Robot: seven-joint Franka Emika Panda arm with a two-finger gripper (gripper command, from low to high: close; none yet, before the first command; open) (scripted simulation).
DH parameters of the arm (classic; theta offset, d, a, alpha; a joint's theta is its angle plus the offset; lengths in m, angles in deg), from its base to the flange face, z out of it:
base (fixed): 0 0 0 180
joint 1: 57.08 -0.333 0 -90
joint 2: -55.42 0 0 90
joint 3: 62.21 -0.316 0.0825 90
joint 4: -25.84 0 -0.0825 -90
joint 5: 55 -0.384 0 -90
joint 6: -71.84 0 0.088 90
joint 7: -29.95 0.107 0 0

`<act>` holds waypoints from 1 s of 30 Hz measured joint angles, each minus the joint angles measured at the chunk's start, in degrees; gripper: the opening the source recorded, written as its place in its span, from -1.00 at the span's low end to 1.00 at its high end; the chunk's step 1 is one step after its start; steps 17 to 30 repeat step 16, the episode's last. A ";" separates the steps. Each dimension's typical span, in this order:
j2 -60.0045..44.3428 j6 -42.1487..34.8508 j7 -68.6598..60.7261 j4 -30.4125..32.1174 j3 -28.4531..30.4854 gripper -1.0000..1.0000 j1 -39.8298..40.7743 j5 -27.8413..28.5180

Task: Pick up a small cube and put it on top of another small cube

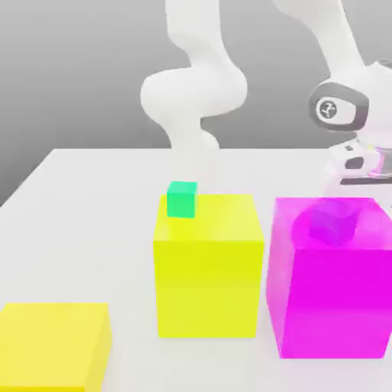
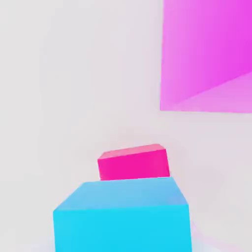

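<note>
**Behind magenta block: hand clenched on cyan cube**

At the exterior view's right, the gripper [image 1: 348, 184] hangs low behind the magenta block [image 1: 329, 283], on the white table [image 1: 76, 176]. Jaws are closed down tight. From the hand view the cyan cube [image 2: 122, 216] sits directly under the camera, very near, so I read it as grasped. Just beyond it lies the purple cube [image 2: 133, 163], which looks pinkish from here. The two are close; whether they touch I cannot tell.

Count:
- small cubes, three: one cyan, one purple, one green cube [image 1: 182, 199]
- big blocks, three: one magenta, two yellow

Green sits at the rear top corner of the middle yellow block [image 1: 207, 264]; on it or behind it, unclear. Second yellow block [image 1: 53, 344] stands well apart, at the near left of the exterior view.
</note>
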 joint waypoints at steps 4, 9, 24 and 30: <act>-2.45 2.15 1.24 -0.23 0.07 -1.00 0.19 1.76; -6.27 5.80 4.58 -0.10 1.07 -1.00 0.34 6.47; -11.33 10.61 11.50 0.44 5.37 1.00 -1.52 15.98; -11.33 10.61 11.50 0.44 5.37 1.00 -1.52 15.98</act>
